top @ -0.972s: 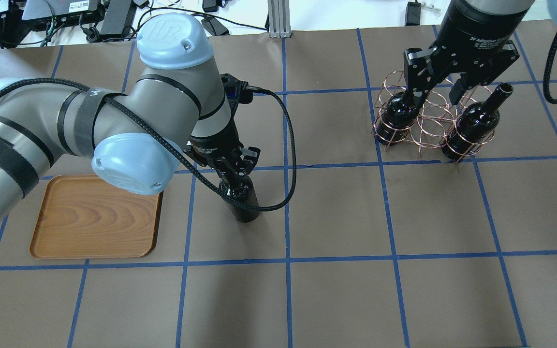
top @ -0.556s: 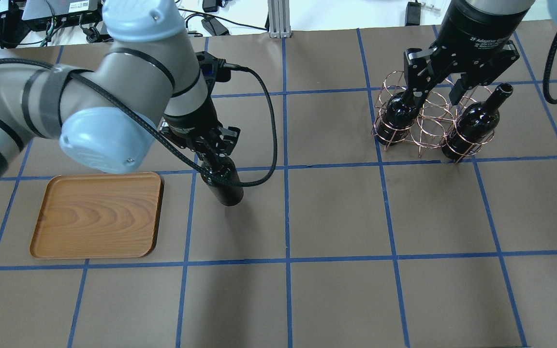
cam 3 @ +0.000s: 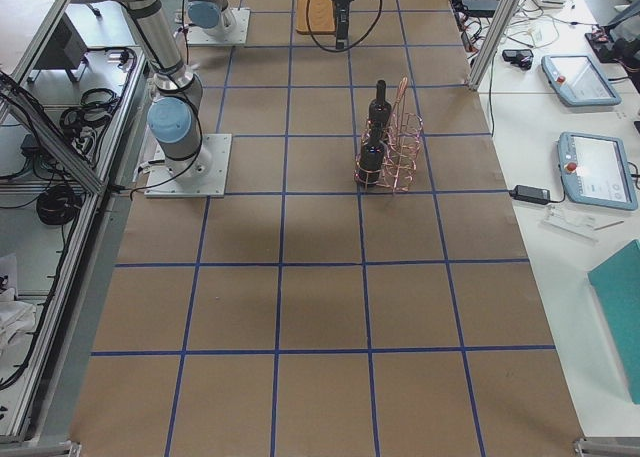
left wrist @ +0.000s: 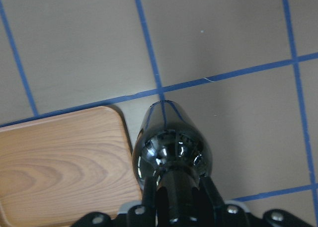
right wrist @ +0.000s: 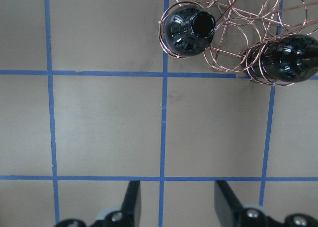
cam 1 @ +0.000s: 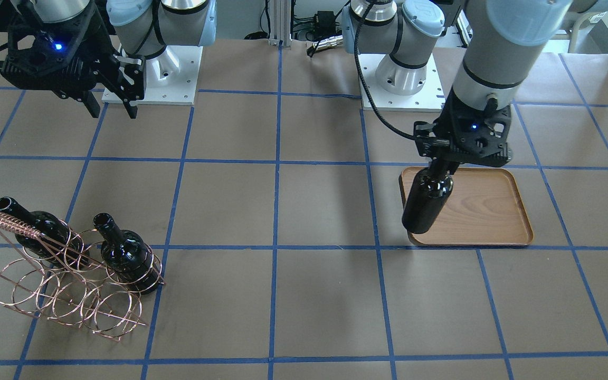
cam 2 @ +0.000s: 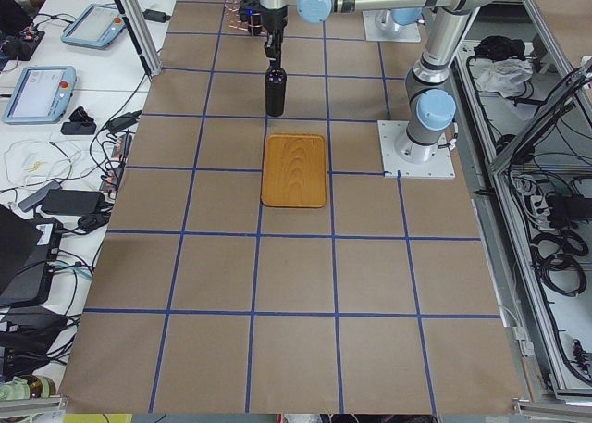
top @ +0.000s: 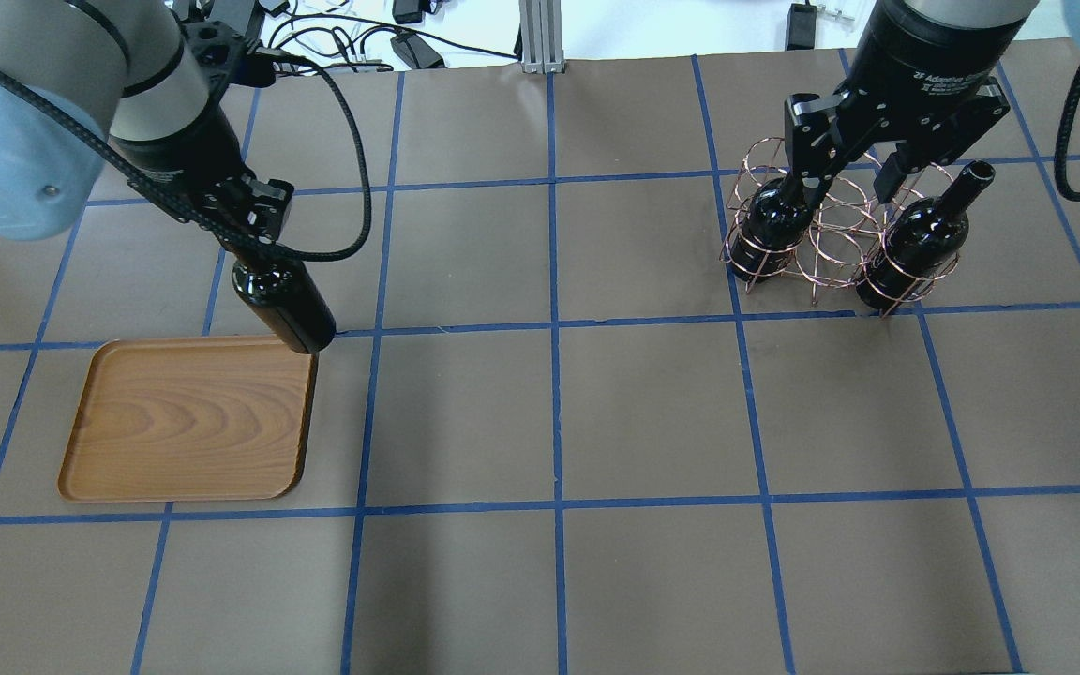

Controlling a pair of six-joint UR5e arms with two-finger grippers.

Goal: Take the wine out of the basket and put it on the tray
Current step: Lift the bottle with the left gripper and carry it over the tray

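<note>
We've got the left gripper [top: 249, 246] pinched shut on the neck of the wine [top: 283, 306] so it hangs upright, just beside a corner of the tray [top: 188, 422], while the right gripper [right wrist: 176, 199] hangs partly open and empty near the basket [cam 1: 7, 224].

"2F Adaptive" on the right claw [top: 847, 187]

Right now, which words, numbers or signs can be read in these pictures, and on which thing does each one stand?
"2F Adaptive": white print on the black body of the right gripper; the rest of the line is too blurred.
Carried bottle, two bottles in the basket: no labels.
Tablet screens on the side desks: too small to read.
</note>
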